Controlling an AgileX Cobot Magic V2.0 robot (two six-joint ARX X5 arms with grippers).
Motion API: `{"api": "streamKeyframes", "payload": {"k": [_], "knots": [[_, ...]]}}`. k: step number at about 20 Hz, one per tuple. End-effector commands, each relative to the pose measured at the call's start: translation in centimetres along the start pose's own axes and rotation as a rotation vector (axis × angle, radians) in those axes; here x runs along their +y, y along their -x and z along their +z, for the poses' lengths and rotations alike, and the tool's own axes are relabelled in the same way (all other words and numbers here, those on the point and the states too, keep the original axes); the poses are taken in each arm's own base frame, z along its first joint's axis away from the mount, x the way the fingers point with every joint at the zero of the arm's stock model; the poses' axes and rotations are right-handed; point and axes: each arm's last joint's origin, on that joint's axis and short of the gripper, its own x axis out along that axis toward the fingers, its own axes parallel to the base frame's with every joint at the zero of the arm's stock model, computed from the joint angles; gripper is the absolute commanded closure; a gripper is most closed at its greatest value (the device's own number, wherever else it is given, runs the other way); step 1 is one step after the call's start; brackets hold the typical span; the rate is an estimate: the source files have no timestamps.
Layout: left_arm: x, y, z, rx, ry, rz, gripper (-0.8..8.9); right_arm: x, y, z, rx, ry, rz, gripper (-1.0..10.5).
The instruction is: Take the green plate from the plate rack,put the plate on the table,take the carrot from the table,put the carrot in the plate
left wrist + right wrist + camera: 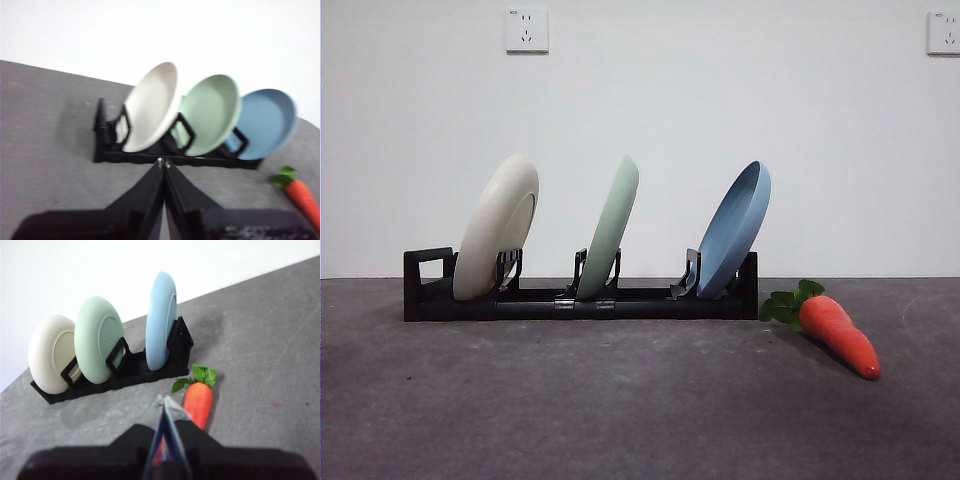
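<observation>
White wall with two sockets backs a dark grey surface point(620, 420), and on it stands the plate rack point(580, 300) with three plates in its slots, all leaning the same way. At the handle end sits a cream plate point(495, 228), a blue plate point(733, 230) is at the far end, and the green plate point(612, 225) is in the middle slot, edge-on to the front camera. So its rim, not its face, is what a gripper has to pinch. The carrot point(838, 335) lies on the surface just beside the rack's blue-plate end, leaves toward the rack, tip pointing away and forward.

Neither arm shows in the front view, so both hang back from the rack. The left gripper point(164, 162) has its jaws pressed together, empty, and looks at the plates' hollow faces, the green one a little to one side of its line. The right gripper point(165, 405) is likewise closed on nothing and sees the plates' undersides (the carrot lies right ahead of its tips). By my reading the right arm is nearer the carrot, the left better lined up for the plate. Nothing of the task is done yet.
</observation>
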Motion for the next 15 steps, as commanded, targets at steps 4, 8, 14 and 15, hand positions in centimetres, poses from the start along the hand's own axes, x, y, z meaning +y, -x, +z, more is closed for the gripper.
{"api": "streamKeyframes", "payload": {"k": [4, 8, 14, 15], "knots": [[-1.6, 0.8, 3.6, 0.048, -0.007, -0.093, 8.20, 2.1, 0.7, 4.6, 0.126, 0.050, 0.031, 9.6], [-2.5, 1.0, 5.6, 0.118, -0.034, -0.179, 8.20, 3.5, 1.0, 7.5, 0.285, 0.109, 0.071, 9.6], [-3.5, 1.2, 7.2, 0.270, -0.063, -0.319, 8.20, 4.7, 1.3, 10.2, 0.532, 0.183, 0.097, 9.6], [-3.6, 1.3, 7.4, 0.299, -0.068, -0.340, 8.20, 4.8, 1.4, 10.5, 0.575, 0.194, 0.104, 9.6]]}}
